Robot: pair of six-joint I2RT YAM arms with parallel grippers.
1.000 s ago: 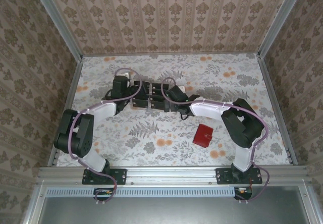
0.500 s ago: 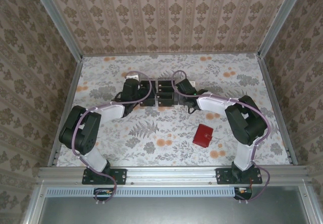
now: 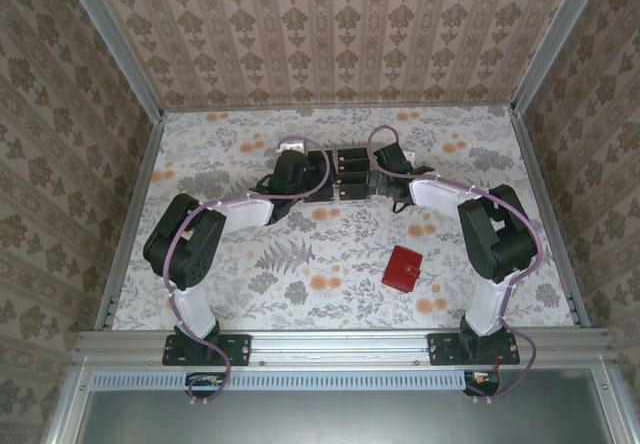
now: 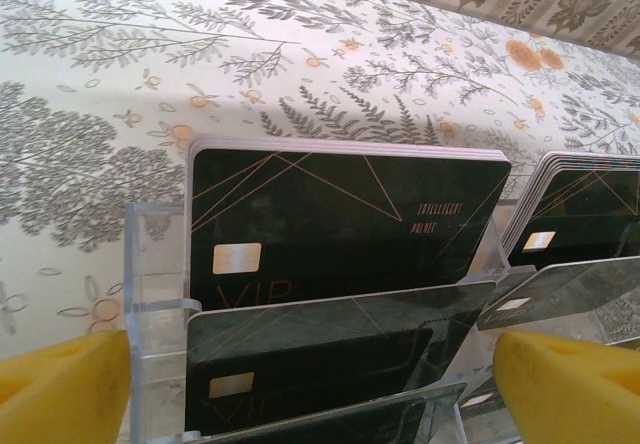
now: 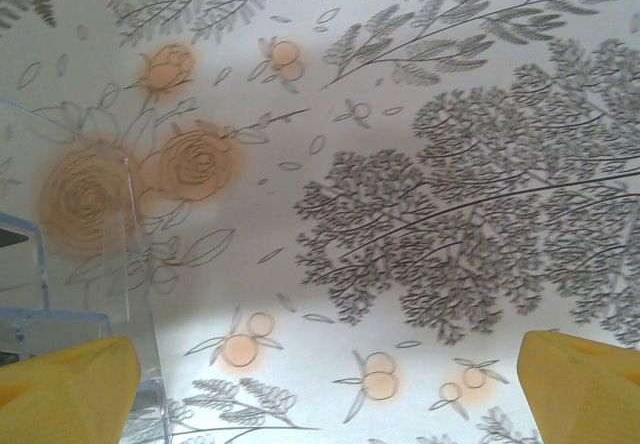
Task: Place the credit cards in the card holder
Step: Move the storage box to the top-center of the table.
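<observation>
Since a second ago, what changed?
Both arms swung away from their bases and rightward, and the clear rack of black cards shifted with them. Nothing taken or released; left tool and right tool stayed open. The red wallet stayed put.

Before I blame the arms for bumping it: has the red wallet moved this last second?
No. The red wallet stays just right of the same orange flowers.

Twin black-and-white arms
The left arm (image 3: 185,252) and right arm (image 3: 495,239) are built of black joints and white links, each trailed by a purple cable (image 3: 232,199); yellow fingertips (image 4: 60,384) are fitted.
</observation>
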